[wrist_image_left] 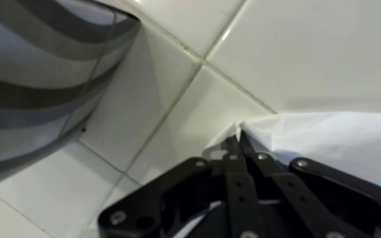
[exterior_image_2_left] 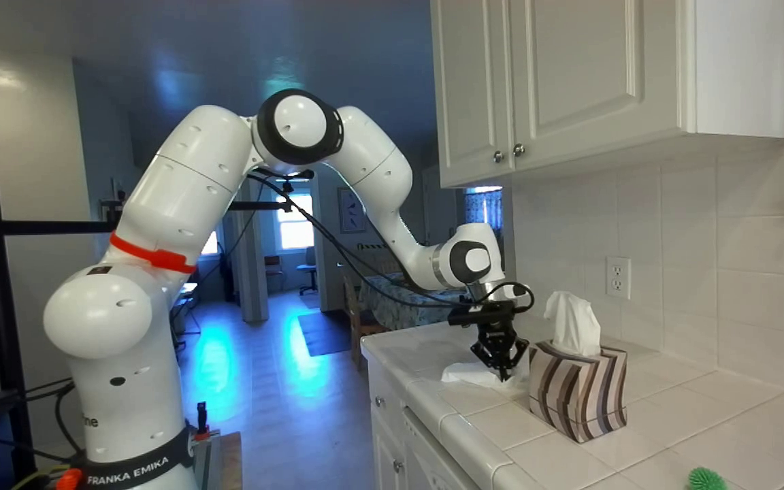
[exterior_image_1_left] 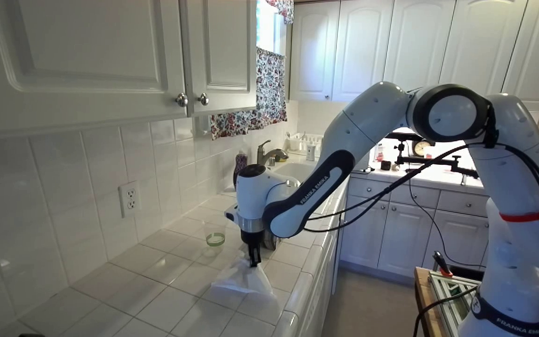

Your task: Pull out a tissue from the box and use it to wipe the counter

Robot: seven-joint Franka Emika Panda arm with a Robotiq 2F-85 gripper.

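The jaws pinch the tissue [wrist_image_left: 332, 143]; with hard rubbing on the counter [exterior_image_1_left: 148, 292], it may tear. Swinging wide could knock the box [exterior_image_2_left: 577, 393].

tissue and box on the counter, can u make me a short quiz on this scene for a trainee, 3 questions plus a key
1. True or false: the gripper is shut on a tissue, part of which rests on the counter.

2. Multiple choice: what pattern covers the box?
a) polka dots
b) wavy stripes
c) checks

3. Short answer: in an exterior view, what sticks up from the top of the box?

Key:
1. True.
2. b) wavy stripes.
3. Another white tissue.
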